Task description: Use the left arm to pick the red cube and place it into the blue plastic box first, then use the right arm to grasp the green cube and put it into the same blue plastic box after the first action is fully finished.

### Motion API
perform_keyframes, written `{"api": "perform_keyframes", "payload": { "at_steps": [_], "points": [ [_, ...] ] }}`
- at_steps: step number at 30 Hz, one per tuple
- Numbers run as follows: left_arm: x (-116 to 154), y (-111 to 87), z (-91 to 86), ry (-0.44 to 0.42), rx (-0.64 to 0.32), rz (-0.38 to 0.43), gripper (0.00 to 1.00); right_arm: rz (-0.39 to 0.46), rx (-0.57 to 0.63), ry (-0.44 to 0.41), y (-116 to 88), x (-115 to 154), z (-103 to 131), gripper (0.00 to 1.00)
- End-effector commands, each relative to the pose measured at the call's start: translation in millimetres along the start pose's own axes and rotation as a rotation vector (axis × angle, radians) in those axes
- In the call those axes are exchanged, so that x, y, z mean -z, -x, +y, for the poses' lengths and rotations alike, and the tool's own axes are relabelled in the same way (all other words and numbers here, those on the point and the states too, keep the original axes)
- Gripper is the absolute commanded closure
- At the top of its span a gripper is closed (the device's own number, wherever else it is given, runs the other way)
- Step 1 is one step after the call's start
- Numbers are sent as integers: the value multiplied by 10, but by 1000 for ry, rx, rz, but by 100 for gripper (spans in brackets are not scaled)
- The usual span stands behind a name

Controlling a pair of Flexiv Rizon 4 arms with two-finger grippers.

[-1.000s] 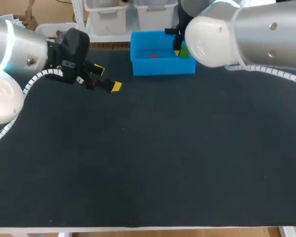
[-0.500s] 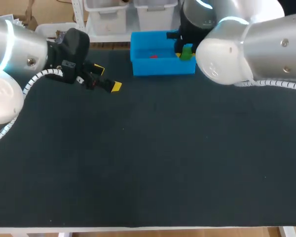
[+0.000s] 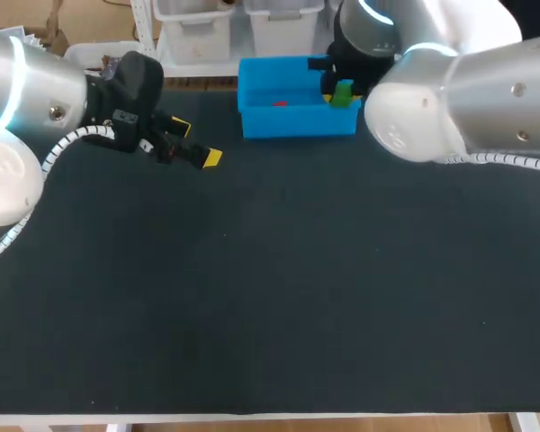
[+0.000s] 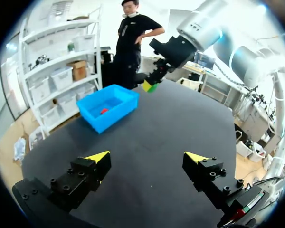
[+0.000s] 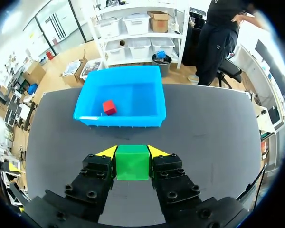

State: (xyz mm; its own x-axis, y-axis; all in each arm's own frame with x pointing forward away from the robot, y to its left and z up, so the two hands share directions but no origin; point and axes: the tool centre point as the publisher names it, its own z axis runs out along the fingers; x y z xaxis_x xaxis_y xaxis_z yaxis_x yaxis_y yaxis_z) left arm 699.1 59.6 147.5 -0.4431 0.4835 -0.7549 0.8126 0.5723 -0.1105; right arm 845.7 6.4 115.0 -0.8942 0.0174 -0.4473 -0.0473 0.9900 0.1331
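Observation:
The blue plastic box [image 3: 297, 110] stands at the table's far edge, with the red cube [image 3: 279, 103] lying inside it. My right gripper [image 3: 340, 92] is shut on the green cube [image 3: 343, 92], held in the air at the box's right end. In the right wrist view the green cube [image 5: 132, 162] fills the gap between the yellow fingertips, with the box [image 5: 118, 102] and red cube [image 5: 109, 107] ahead. My left gripper [image 3: 193, 144] hangs open and empty left of the box. The left wrist view shows its open gripper [image 4: 147, 159], the box [image 4: 107, 108] and the held green cube [image 4: 152, 88] beyond.
The dark table mat [image 3: 270, 288] spreads wide between both arms and the front edge. My right arm's large silver body [image 3: 459, 94] hangs over the table's far right.
My right arm has shifted slightly back and to the right, keeping the green cube at about the same spot at the box's right end. The left arm has not moved.

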Motion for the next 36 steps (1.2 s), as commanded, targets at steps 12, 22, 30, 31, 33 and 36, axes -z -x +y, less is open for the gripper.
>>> {"api": "perform_keyframes", "payload": {
  "at_steps": [12, 22, 30, 31, 33, 36],
  "points": [
    [3, -26, 16, -7, -4, -12, 0, 8, -17, 29, 579, -541, 105, 100],
    [3, -26, 16, -7, -4, -12, 0, -8, -11, 29, 797, -722, 122, 100],
    [3, -26, 16, -7, -4, -12, 0, -21, -12, 35, 934, -779, 116, 100],
    [3, -26, 16, -7, -4, -12, 0, -21, -12, 35, 949, -786, 116, 100],
    [3, -26, 16, -7, -4, -12, 0, -23, -12, 36, 970, -799, 113, 100],
    [3, -26, 16, -7, -4, -12, 0, -20, -15, 35, 989, -851, 108, 100]
  ]
}}
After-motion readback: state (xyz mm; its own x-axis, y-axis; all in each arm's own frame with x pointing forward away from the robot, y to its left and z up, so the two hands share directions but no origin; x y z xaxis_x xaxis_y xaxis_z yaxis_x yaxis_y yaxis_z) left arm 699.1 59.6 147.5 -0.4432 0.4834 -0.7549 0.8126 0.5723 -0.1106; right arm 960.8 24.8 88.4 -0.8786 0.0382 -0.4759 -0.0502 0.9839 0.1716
